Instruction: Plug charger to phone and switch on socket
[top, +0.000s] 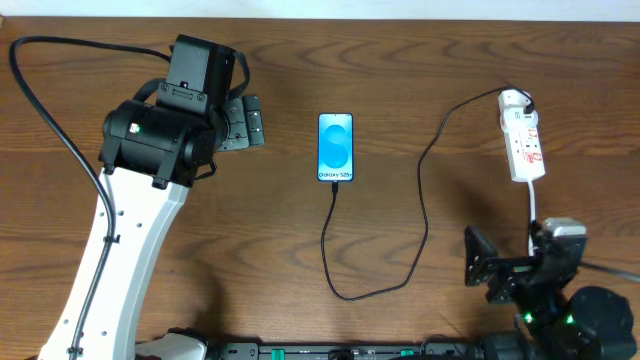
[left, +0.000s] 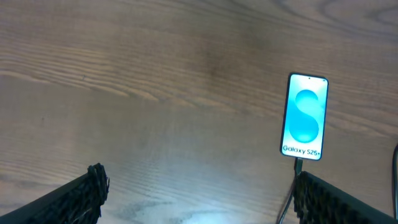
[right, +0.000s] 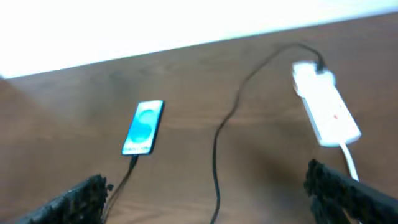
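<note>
The phone (top: 335, 147) lies face up mid-table with its blue screen lit; it also shows as the phone (left: 305, 117) and the phone (right: 143, 127). The black charger cable (top: 424, 215) runs from the phone's near edge, loops toward me, then climbs to the socket (top: 524, 135); its connector (left: 298, 165) sits against the phone's bottom port. The socket (right: 326, 112) lies at the right with a black plug at its far end. My left gripper (top: 253, 122) is open, left of the phone. My right gripper (top: 515, 255) is open, near the strip's white cord.
The socket's white cord (top: 535, 205) runs from the strip toward my right arm's base. The left arm's white link (top: 110, 260) crosses the table's left side. Bare wood (left: 186, 93) lies under the left gripper (left: 199, 186), and cable (right: 216, 155) ahead of the right gripper (right: 205, 183).
</note>
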